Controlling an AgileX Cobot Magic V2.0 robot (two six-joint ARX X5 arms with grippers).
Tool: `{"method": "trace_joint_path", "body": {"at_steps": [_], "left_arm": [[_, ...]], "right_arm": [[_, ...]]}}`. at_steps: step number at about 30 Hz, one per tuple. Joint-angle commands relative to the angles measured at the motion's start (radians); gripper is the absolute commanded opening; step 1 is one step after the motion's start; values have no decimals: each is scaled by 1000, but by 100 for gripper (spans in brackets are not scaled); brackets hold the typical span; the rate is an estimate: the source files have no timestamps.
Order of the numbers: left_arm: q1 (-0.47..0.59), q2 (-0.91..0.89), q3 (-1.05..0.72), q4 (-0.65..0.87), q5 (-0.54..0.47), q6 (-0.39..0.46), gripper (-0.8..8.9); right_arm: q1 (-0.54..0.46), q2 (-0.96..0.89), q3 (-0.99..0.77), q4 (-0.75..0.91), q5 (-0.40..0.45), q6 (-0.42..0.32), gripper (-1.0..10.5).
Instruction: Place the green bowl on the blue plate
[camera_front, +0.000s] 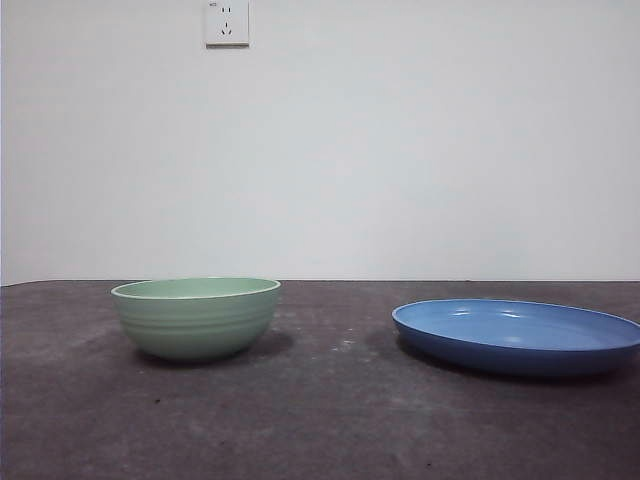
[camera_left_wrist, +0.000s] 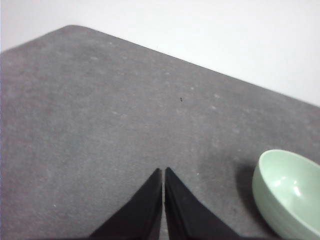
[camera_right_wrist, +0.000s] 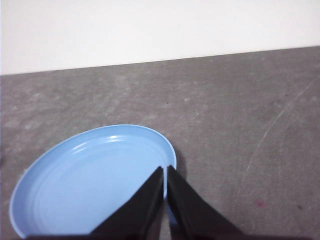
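The green bowl stands upright on the dark table at the left of the front view, empty. The blue plate lies flat on the table to its right, a clear gap between them. Neither arm shows in the front view. In the left wrist view my left gripper is shut with nothing in it, hanging above bare table beside the green bowl. My right gripper is also shut and empty, hovering over the edge of the blue plate.
The grey table ends at a white wall behind. A white wall socket sits high on that wall. The table's far corner shows in the left wrist view.
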Motion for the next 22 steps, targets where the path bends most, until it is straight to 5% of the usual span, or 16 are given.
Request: {"method": "trace_joint_path", "body": {"at_steps": [1, 12, 22], "left_arm": [[3, -2, -18, -8, 0, -93, 9], [3, 11, 134, -63, 70, -172, 10], [3, 166, 396, -197, 127, -80, 10]], "right_arm": [[-1, -3, -4, 10, -7, 75, 6], [-1, -2, 106, 13, -23, 151, 6], [-1, 37, 354, -109, -24, 137, 6]]}}
